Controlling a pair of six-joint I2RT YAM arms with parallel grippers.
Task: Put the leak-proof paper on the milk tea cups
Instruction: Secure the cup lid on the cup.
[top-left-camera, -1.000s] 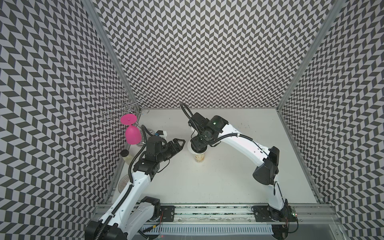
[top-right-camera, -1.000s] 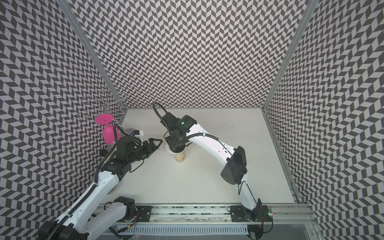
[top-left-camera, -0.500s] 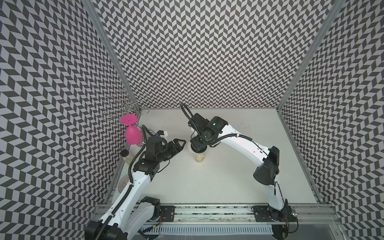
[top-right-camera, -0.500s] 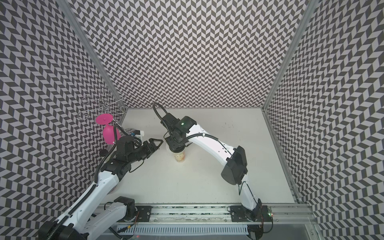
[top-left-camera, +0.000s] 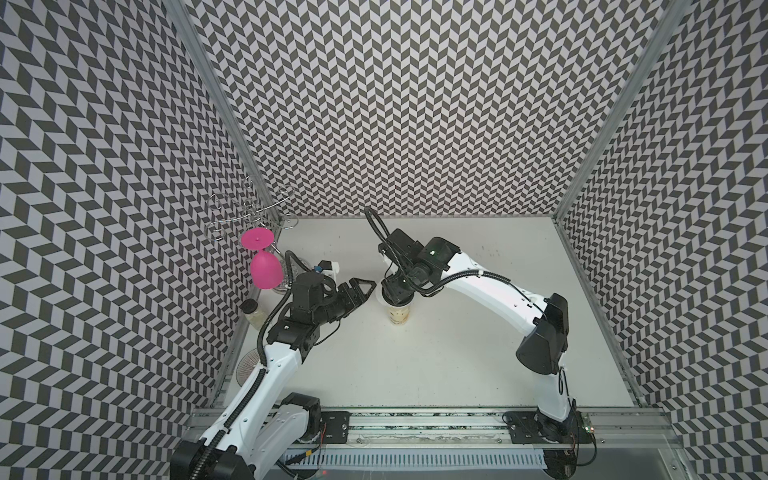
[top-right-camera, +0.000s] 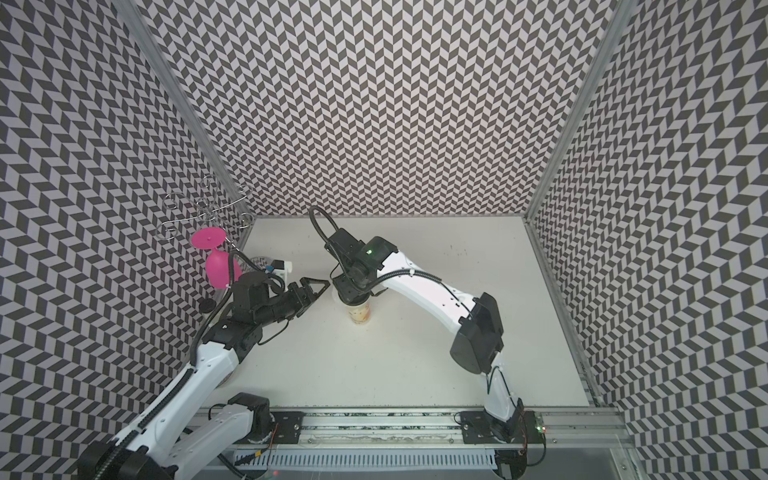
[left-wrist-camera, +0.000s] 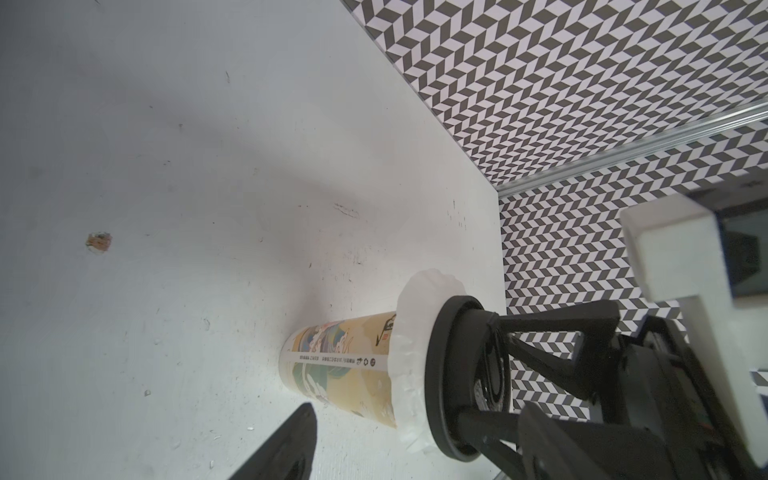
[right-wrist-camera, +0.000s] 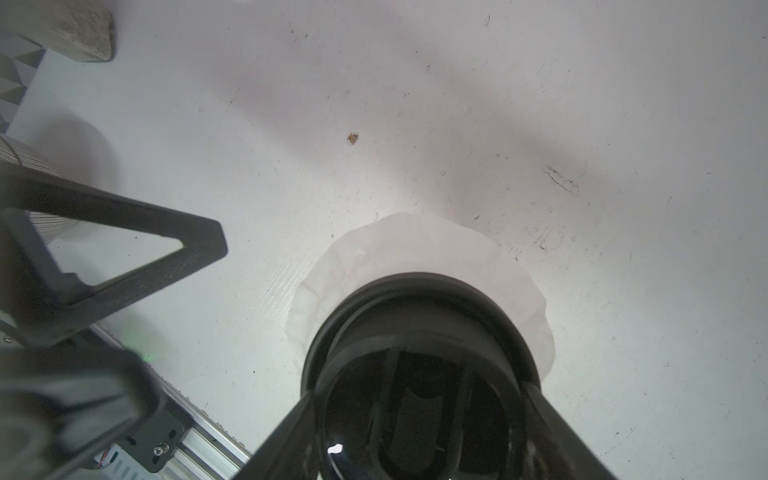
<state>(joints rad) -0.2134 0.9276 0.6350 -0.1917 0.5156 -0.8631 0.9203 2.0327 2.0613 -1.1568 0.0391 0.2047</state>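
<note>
The milk tea cup (top-left-camera: 400, 324) (top-right-camera: 360, 313) stands upright mid-table, cream with yellow-brown print (left-wrist-camera: 345, 365). The leak-proof paper (left-wrist-camera: 409, 332) (right-wrist-camera: 415, 249) is draped over its mouth, its crinkled edge hanging down round the rim. A black round lid (left-wrist-camera: 446, 374) (right-wrist-camera: 415, 299) sits on top of the paper. My right gripper (top-left-camera: 398, 296) (top-right-camera: 353, 291) reaches down from above and is shut on that lid. My left gripper (top-left-camera: 361, 295) (top-right-camera: 313, 293) hovers just left of the cup's rim, open and empty. One of its fingers (right-wrist-camera: 124, 249) shows in the right wrist view.
A pink goblet (top-left-camera: 264, 270) hangs upside down from a wire rack (top-left-camera: 249, 216) at the back left corner. A small jar with a black cap (top-left-camera: 251, 316) and a ribbed clear disc (top-left-camera: 249, 365) lie along the left wall. Patterned walls enclose three sides.
</note>
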